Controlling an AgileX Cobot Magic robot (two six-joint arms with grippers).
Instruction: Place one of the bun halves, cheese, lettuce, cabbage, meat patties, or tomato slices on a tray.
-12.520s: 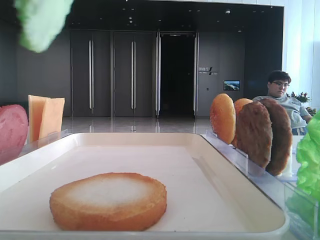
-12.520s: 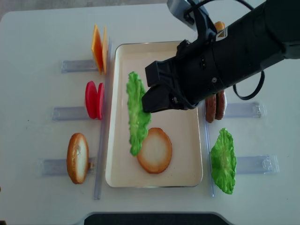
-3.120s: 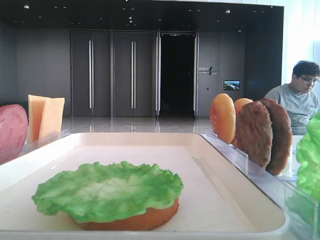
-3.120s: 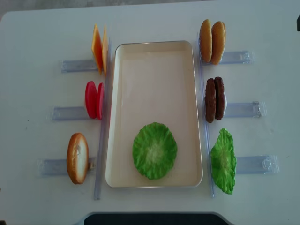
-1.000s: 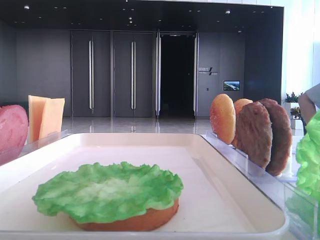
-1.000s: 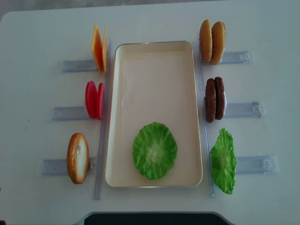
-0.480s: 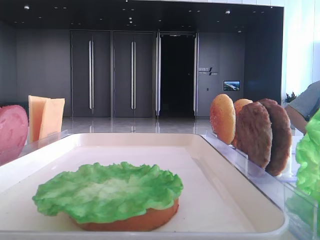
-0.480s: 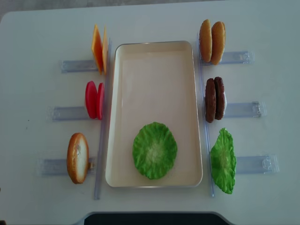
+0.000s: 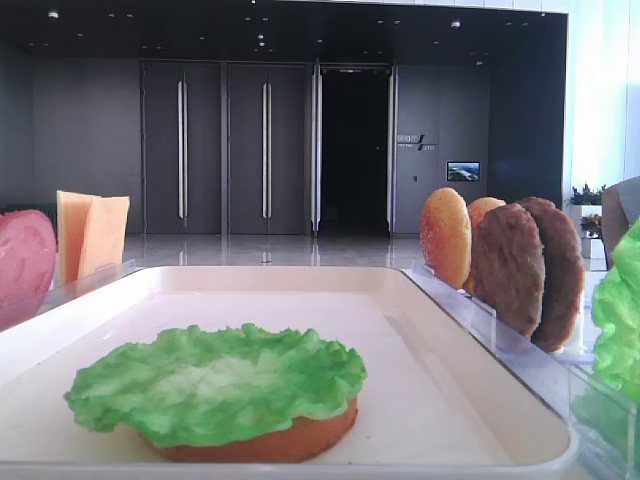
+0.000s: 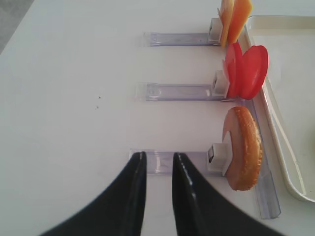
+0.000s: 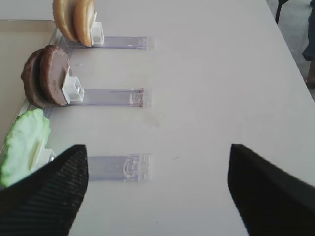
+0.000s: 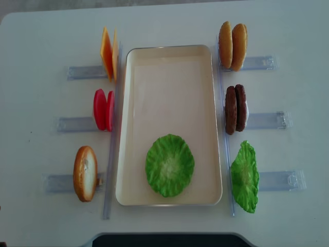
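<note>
White table carries the cream tray in the middle. Clear plastic racks lie directly on it, three on each side: left racks, right racks. Each rack runs outward from the tray's long edge.

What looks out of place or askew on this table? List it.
Nothing stands out. The lettuce lies flat over a bun half inside the tray. The other ingredients stand upright in their clear racks on both sides. Nothing is spilled or toppled.
</note>
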